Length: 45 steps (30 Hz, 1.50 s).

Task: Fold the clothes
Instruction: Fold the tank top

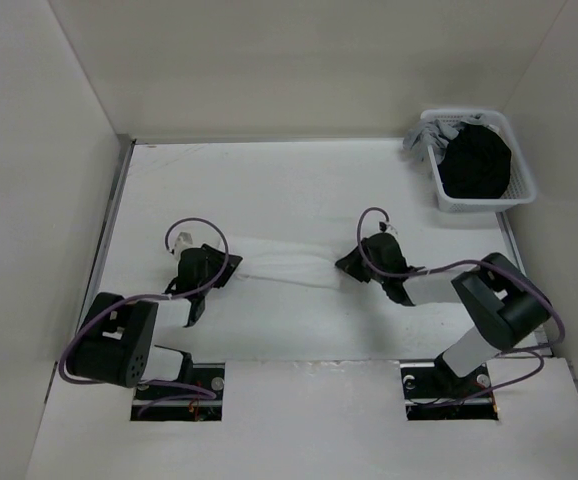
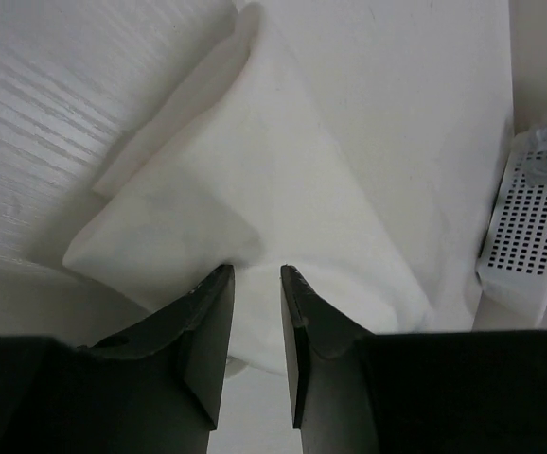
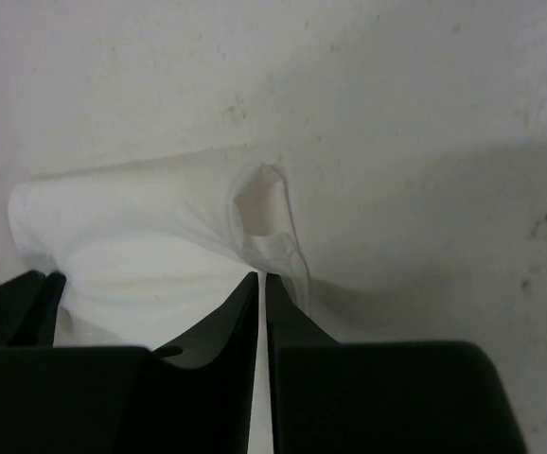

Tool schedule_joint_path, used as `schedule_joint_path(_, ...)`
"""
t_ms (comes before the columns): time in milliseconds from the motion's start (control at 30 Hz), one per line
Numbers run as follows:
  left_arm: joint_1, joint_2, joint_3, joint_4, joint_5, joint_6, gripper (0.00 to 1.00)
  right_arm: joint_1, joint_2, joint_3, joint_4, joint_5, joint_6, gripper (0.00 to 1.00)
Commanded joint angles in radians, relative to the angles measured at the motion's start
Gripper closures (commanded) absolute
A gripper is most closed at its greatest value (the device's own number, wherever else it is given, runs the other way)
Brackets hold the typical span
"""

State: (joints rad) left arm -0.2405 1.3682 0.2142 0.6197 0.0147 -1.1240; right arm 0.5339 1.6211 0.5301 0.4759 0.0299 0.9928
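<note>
Top external view shows the white garment (image 1: 289,268) stretched with its long axis left to right across the desk (image 1: 299,190), an arm at each end. The left jaws, narrowly parted, are at its left end; the right jaws, almost pressed together, pinch its right end.

A robotics lab cell: bare white walls (image 1: 299,60) enclose a table (image 1: 299,180) with two bolted arms (image 1: 119,335) (image 1: 494,305)

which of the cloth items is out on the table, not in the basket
The thin white garment, lying in the middle; the black garment and grey cloth are in the white basket.
</note>
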Motion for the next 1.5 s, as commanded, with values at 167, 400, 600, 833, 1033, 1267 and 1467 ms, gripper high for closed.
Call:
schedule_joint_path(167,-0.018,-0.155,0.033,-0.054,0.071,0.069,0.69,0.031,-0.266,-0.105,-0.014,0.051,-0.043,0.56)
schedule_joint_path(400,-0.084,-0.218,0.044,-0.113,0.064,0.121,0.68,0.031,-0.182,-0.093,-0.095,0.007,-0.065,0.42)
schedule_joint_path(600,-0.115,-0.256,0.044,-0.113,0.073,0.128,0.68,0.038,-0.072,-0.065,-0.036,-0.056,-0.023,0.49)
schedule_joint_path(833,-0.138,-0.307,0.062,-0.141,0.074,0.141,0.67,0.038,-0.084,-0.125,0.089,-0.039,0.047,0.87)
schedule_joint_path(1033,-0.179,-0.317,0.08,-0.161,0.074,0.151,0.67,0.038,-0.418,-0.222,-0.099,0.031,0.026,0.89)
schedule_joint_path(1267,-0.204,-0.345,0.076,-0.17,0.074,0.135,0.67,0.116,-0.736,-0.07,-0.543,0.119,-0.052,0.88)
schedule_joint_path(1467,-0.179,-0.446,0.089,-0.259,0.074,0.13,0.66,0.182,-0.56,0.197,-0.611,0.116,-0.117,0.88)
